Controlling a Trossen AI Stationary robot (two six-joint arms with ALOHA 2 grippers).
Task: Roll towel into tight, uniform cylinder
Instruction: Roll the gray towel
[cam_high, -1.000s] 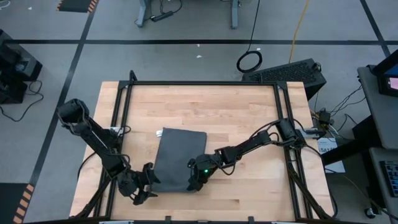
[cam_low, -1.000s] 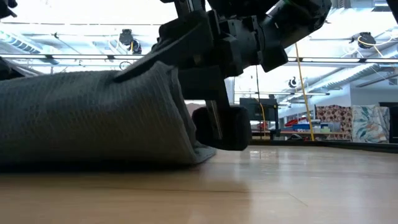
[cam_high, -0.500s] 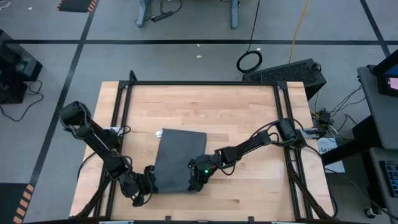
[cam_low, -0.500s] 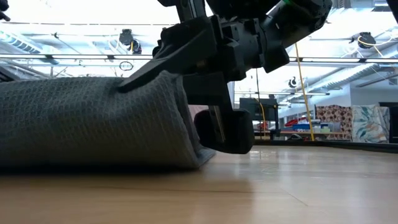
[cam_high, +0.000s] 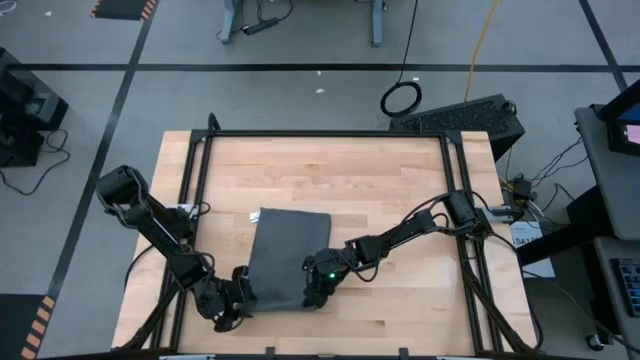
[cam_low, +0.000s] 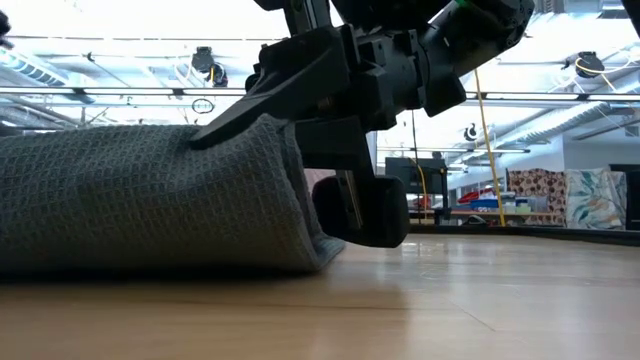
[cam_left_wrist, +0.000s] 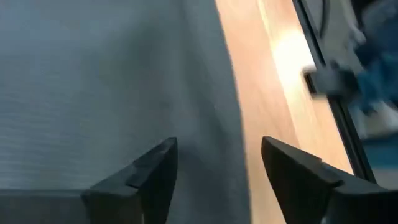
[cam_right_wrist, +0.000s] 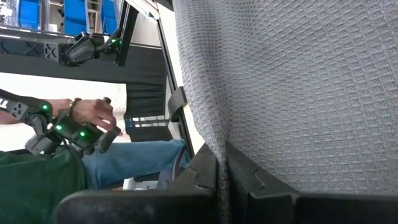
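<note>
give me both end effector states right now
Left end effector: open, fingers either side of the towel edge, not gripping.
Right end effector: shut on the towel's near edge.

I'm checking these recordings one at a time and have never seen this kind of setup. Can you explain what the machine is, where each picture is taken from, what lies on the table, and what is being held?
These are two dark robot arms working at a wooden table. One picture looks straight down from above, one looks level across the tabletop, and two come from cameras mounted on the wrists.

On the table lies a dark grey towel, still a flat folded pad and not yet rolled into a cylinder.

The right end effector is shut on the towel's near right corner; its wrist picture shows the cloth pinched between the closed fingers. The left end effector is at the near left corner with its fingers apart over the towel's edge, gripping nothing.

A person shows beyond the table in the right wrist picture.
</note>
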